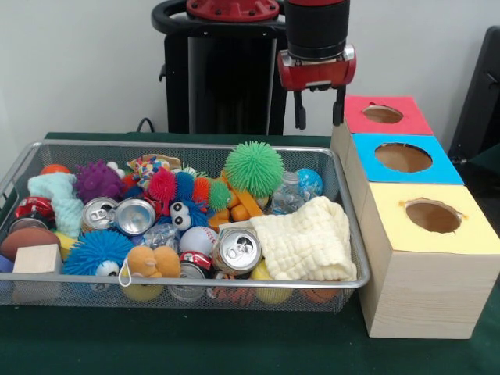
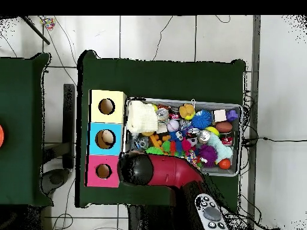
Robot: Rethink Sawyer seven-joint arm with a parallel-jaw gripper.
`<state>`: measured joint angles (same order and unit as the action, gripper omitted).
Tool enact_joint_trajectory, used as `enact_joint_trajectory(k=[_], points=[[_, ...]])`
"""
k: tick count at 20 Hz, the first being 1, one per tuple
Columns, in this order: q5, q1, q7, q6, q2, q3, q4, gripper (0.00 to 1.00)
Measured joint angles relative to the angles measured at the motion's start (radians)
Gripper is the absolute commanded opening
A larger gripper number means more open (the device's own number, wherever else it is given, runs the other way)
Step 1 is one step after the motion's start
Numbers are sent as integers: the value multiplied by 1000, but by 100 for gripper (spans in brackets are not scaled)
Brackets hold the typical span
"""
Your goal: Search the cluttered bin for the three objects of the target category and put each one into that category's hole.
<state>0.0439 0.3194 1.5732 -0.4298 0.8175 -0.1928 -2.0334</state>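
Bin (image 1: 344, 285) nearest the camera — packed: drink cans (image 1: 237, 250), cream cloth (image 1: 308, 242), spiky balls, a baseball. One clear bottle (image 1: 287, 195) shows at the far right side beside the green spiky ball (image 1: 254, 168); another possibly mid-bin (image 1: 162, 234), hard to confirm. Gripper (image 1: 318, 105) hangs beyond the far rim, fingers spread, carrying nothing, just beside the red-topped hole (image 1: 383, 114), which looks empty. Judgement: descend straight onto the visible bottle, pinch lightly — thin walls buckle.

The bin (image 1: 16, 176) sits beside three boxes in a row (image 1: 428, 273), toys inside it.
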Motion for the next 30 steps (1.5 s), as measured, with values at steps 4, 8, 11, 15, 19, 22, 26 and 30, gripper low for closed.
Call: enact_joint_trajectory(k=[4, 8, 11, 15, 19, 22, 26, 30], points=[[16, 2, 0, 0, -24, 1, 52, 100], [30, 5, 0, 0, -45, 8, 119, 100], [31, 20, 0, -1, -62, 7, 169, 100], [31, 52, 0, -1, -80, 4, 217, 100], [31, 84, 0, -2, -97, 4, 265, 100], [31, 91, 0, -2, -103, 4, 288, 100], [47, 84, 0, -2, -116, 5, 319, 100], [80, 62, 0, 0, -128, 16, 335, 100]])
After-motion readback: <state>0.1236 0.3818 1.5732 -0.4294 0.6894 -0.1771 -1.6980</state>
